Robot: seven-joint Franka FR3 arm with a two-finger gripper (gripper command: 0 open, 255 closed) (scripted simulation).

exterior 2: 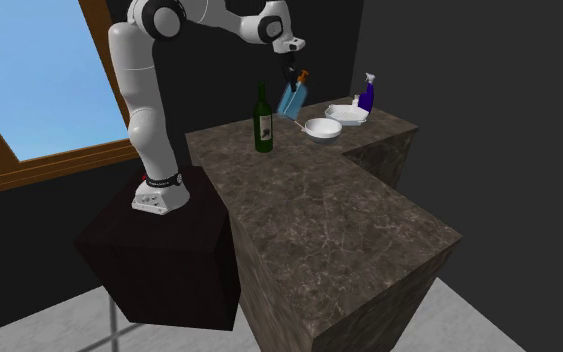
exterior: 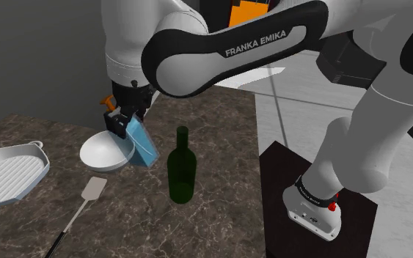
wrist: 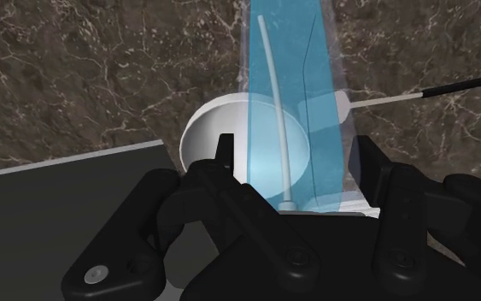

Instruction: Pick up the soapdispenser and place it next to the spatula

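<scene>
The black pincer (exterior: 122, 123) clasps the tilted translucent blue soap dispenser (exterior: 143, 144); set it upright beside the white flat-bladed spatula (exterior: 93, 189) below.

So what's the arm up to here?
The arm has its gripper shut on a blue dispenser, holding it tilted in the air above the counter, near a white bowl. The spatula lies on the counter close by, and a green bottle stands beside them. The dispenser isn't set down yet.

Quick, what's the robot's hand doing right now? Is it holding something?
Gripper: closed, holding the blue soap dispenser.
</scene>
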